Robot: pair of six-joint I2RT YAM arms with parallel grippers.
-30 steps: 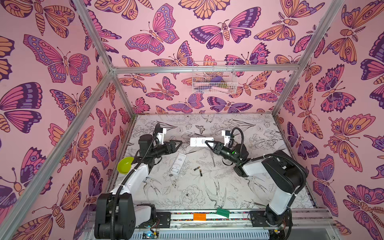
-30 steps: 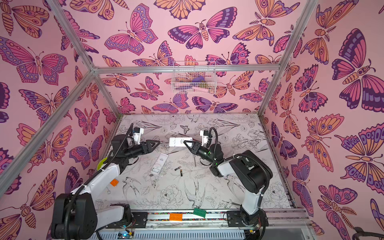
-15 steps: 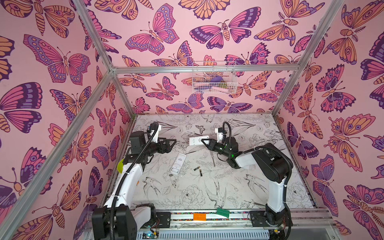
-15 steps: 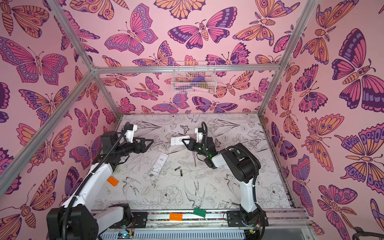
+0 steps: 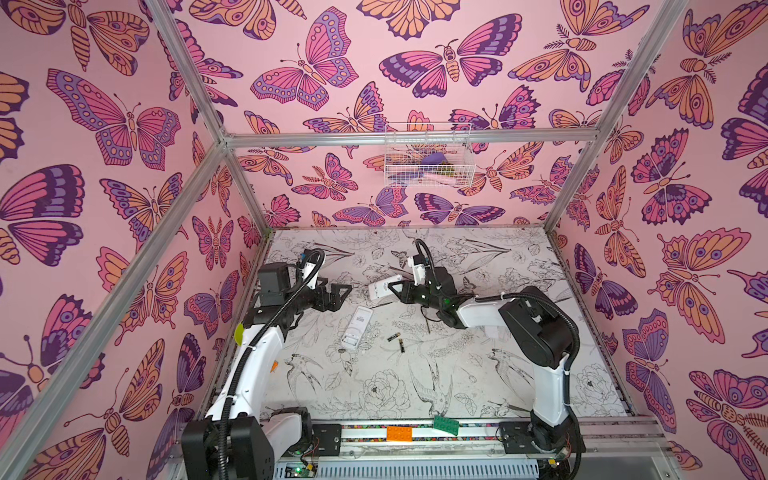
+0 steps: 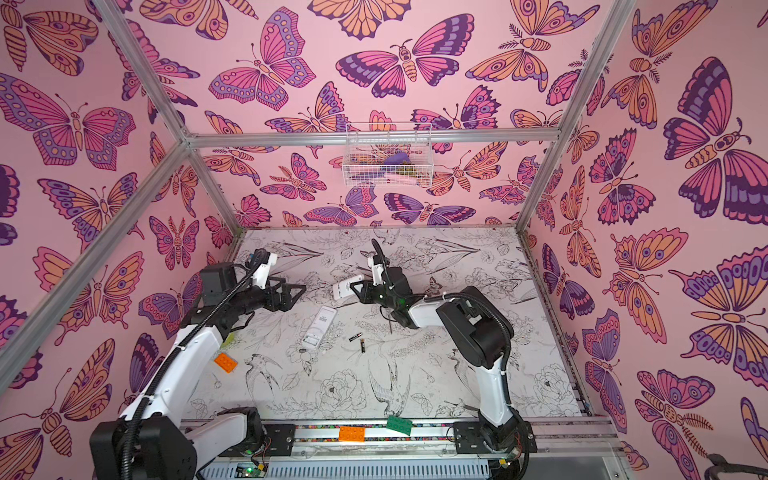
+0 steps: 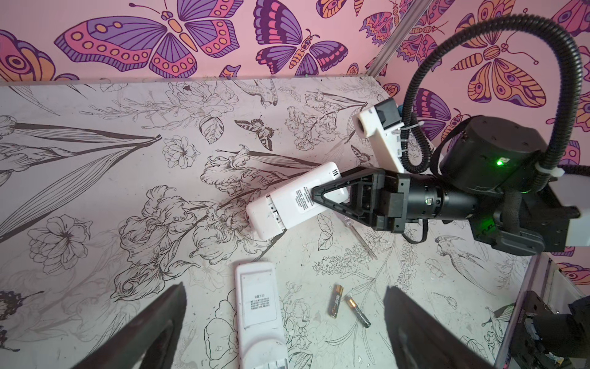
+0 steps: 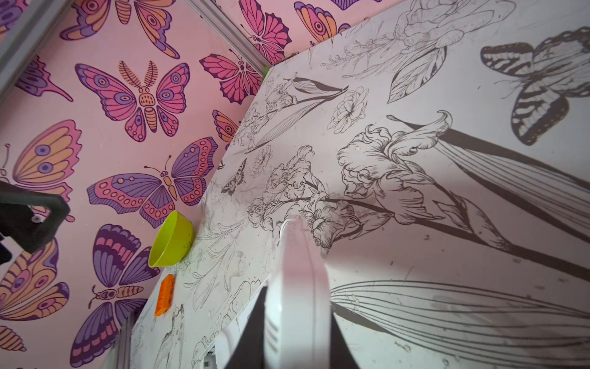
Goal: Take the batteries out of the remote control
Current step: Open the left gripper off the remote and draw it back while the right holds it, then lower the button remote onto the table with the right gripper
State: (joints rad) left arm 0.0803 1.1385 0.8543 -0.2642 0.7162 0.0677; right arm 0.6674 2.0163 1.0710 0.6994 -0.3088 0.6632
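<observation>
In a top view the left arm (image 5: 257, 365) is covering all but a sliver of the green bowl (image 5: 239, 334) at the bench's (image 5: 478, 386) nine o'clock edge. The right fingers (image 7: 338, 210) are masking part of the held remote (image 7: 287, 207) and its label, whose print is showing too small to read. The lying remote (image 7: 258, 306) is running off the frame (the left fingers (image 7: 172, 303) likewise). The wire basket (image 5: 399, 164), at twelve o'clock, is holding indistinct scraps.
</observation>
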